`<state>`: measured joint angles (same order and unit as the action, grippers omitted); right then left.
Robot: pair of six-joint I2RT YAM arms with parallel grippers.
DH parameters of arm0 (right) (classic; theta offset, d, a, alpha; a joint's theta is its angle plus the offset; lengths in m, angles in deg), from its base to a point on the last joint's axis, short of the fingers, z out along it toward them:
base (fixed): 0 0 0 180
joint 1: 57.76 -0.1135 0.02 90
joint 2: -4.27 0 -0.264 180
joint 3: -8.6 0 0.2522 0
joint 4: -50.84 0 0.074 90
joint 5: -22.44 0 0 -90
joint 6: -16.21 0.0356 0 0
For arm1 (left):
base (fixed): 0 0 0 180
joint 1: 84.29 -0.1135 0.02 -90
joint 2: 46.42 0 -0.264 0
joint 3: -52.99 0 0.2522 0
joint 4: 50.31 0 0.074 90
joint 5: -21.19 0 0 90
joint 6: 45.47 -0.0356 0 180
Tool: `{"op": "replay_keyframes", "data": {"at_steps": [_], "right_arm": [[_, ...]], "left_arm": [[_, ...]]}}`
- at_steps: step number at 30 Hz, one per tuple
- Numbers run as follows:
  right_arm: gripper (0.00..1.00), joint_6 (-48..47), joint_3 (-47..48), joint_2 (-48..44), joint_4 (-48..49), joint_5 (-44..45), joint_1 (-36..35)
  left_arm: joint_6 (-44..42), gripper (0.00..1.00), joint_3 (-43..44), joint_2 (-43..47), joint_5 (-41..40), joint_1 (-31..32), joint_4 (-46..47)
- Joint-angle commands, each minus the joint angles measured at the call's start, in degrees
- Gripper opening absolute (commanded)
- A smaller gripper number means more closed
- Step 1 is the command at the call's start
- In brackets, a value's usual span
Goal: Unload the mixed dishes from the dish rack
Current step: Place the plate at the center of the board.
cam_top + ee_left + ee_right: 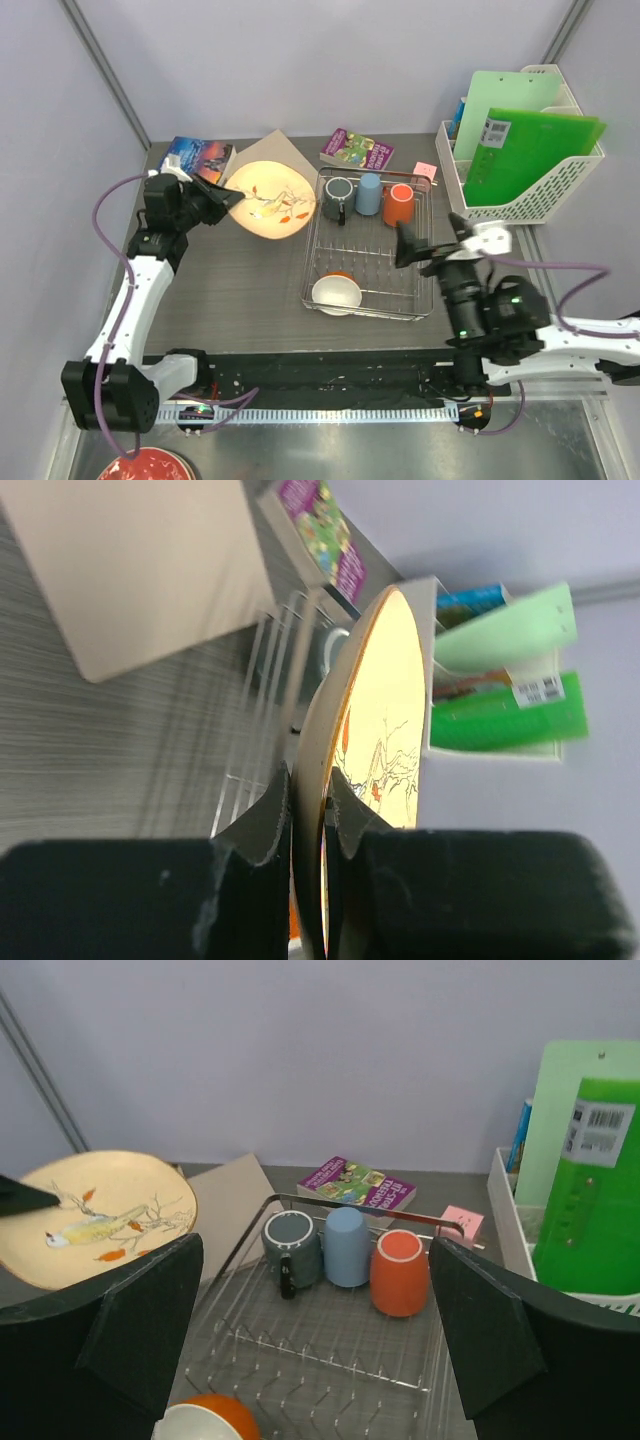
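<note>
We see the left gripper [228, 198] clenched on the rim of the cream plate [272, 198], holding it tilted above the table [240, 290], just left of the dish rack [365, 313]. In the rack, the grey mug [338, 195], blue cup [369, 193] and orange cup [398, 203] are at the far end, and the white bowl [336, 293] is at the near end. The right gripper [435, 240] is spread open beside the rack, grasping nothing.

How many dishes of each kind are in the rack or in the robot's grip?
Mugs: 1, grey mug
Cups: 2, light-blue cup, orange cup
Bowls: 1, white bowl
Plates: 1, cream plate, in left gripper
Total: 5
</note>
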<state>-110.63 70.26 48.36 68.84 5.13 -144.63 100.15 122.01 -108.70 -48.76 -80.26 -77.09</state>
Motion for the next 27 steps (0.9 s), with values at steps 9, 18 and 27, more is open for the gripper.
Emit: {"op": "replay_keyframes", "data": {"at_steps": [9, 18, 27], "right_arm": [[1.0, 34.6, -6.1, -13.9, -26.0, 2.2, 0.3], [0.99, 36.7, -7.6, -10.4, -25.4, -0.4, 0.3], [1.0, 36.7, -6.4, -7.3, -25.1, 0.5, 0.6]], "left_arm": [[11.9, 0.0, -5.1, -8.5, -4.8, -18.8, 25.1], [10.9, 0.01, 9.4, -30.2, -1.5, -15.3, 33.8], [11.4, 0.01, 23.7, -47.4, -6.5, -12.2, 35.8]]}}
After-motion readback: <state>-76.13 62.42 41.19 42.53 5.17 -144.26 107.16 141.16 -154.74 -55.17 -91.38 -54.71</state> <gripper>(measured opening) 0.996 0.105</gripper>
